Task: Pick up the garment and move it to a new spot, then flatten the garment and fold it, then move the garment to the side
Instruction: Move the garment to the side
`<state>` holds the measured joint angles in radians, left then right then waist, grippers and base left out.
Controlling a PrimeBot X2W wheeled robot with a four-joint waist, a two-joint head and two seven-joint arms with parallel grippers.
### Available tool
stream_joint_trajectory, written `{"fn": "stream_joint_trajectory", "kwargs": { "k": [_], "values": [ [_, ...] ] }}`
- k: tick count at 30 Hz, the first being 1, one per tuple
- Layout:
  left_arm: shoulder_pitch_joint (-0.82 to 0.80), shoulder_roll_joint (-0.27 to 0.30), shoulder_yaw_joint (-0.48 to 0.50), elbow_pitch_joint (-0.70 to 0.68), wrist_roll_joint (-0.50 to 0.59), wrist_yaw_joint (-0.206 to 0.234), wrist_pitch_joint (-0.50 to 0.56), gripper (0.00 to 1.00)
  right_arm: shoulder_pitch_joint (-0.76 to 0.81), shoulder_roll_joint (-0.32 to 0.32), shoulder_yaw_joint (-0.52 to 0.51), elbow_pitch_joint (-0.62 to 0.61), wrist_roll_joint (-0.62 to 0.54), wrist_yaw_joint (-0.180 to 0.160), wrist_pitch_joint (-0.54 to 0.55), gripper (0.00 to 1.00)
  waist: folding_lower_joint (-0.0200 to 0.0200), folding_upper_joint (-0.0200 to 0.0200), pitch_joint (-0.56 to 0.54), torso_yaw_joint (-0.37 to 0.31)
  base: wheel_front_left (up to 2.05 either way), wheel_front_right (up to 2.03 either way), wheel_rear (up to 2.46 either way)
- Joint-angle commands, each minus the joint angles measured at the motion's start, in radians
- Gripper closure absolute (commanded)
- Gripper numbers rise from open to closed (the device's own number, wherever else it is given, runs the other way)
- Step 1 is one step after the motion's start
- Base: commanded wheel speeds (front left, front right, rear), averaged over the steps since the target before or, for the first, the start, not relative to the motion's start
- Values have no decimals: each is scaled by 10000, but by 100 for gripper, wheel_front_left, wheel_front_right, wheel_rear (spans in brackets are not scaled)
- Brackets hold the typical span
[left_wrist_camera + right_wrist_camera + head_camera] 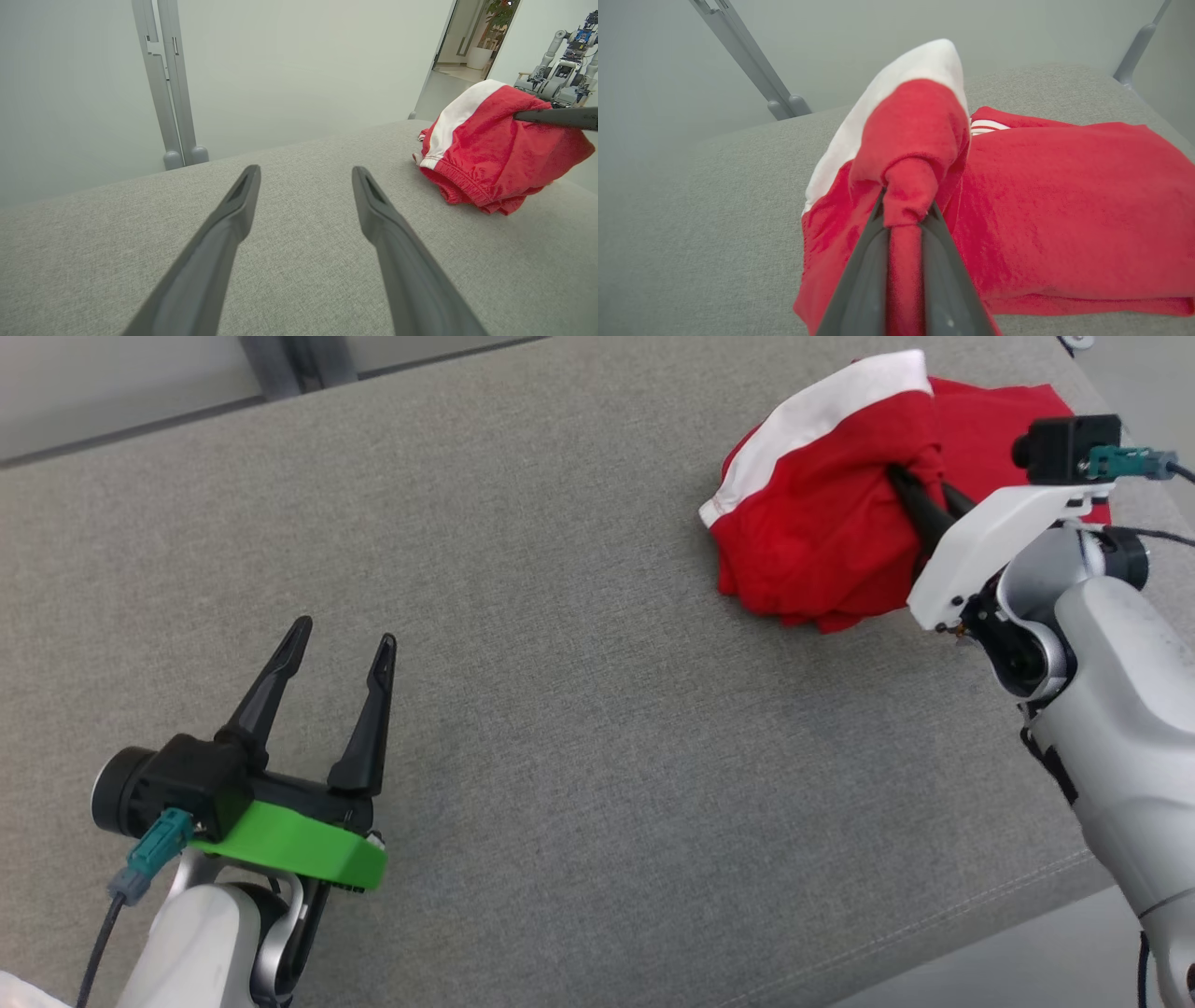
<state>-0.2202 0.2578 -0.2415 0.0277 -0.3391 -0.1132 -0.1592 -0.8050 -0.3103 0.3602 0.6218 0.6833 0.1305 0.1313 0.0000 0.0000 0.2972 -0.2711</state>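
Head view: crumpled red fabric garment with a white band (822, 513) heaped at the upper right of the frame, on the grey woven fabric surface (560, 616) close to its right edge. Reaching in from the lower right, right gripper (910, 485), jaws narrowed onto a bunched fold near the top of the heap. Probably gripped at that high point so the whole piece comes up in one lift. At the lower left, left gripper (345, 630), well apart from the cloth, jaws spread wide and holding nothing, seemingly held clear to leave bare room for a new spot.

Left wrist view: left gripper (306, 171) pointing across bare surface (299, 280), nothing between the jaws. Garment (486, 154) at the right of the frame, one dark finger (556, 116) of the right gripper entering from the right edge.

Right wrist view: right gripper (906, 219) rising from the bottom centre, jaws nearly closed, a twisted rope of red cloth clamped between. White band draped over the peak above the fingertips; rest of the garment (1064, 210) spread to the right on the surface (691, 210). Judged: grasp made, lift and carry under way. Possible risk: so thin a pinch slipping under the trailing cloth.
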Motion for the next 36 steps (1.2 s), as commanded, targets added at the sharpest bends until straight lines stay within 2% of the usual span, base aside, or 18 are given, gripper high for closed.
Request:
{"fn": "stream_joint_trajectory", "kwargs": {
  "k": [1, 12, 16, 22, 23, 24, 32, 36],
  "values": [
    [-230, 122, 24, -75, 98, -19, 17, 0, -223, -175, 57, 19, 127, 6, 25, 100, 0, 0, 742, 285, 0, 0, 0],
    [-515, 377, -2, -405, 105, 3, 209, 0, -920, -2255, 334, 248, 848, 4, 183, 100, 0, 0, 1552, 716, 0, 0, 0],
    [-631, 413, -52, -483, 72, -3, 225, 0, -1107, -2714, 405, 713, 845, 4, -2, 100, 0, 0, 1736, 833, 0, 0, 0],
    [-754, 391, -119, -445, 49, 29, 206, 0, -1395, -3010, 439, 1888, 638, 3, -367, 100, 0, 0, 1813, 1016, 0, 0, 0],
    [-757, 387, -132, -416, 40, 32, 197, 0, -1424, -2998, 462, 2079, 593, 3, -395, 65, 0, 0, 1800, 1041, 0, 0, 0],
    [-764, 366, -148, -375, 27, 41, 171, 0, -1479, -3007, 495, 2286, 505, 3, -465, 0, 0, 0, 1771, 1071, 0, 0, 0],
    [-559, 184, -146, -7, -115, 161, -149, 0, -1845, -2999, 606, 3592, -283, 4, -1333, 0, 0, 0, 1051, 1226, 0, 0, 0],
    [-335, 162, 74, 213, -258, 307, -395, 0, -2014, -2900, 726, 3596, -803, 4, -2084, 0, 0, 0, 467, 1306, 0, 0, 0]
  ]
}}
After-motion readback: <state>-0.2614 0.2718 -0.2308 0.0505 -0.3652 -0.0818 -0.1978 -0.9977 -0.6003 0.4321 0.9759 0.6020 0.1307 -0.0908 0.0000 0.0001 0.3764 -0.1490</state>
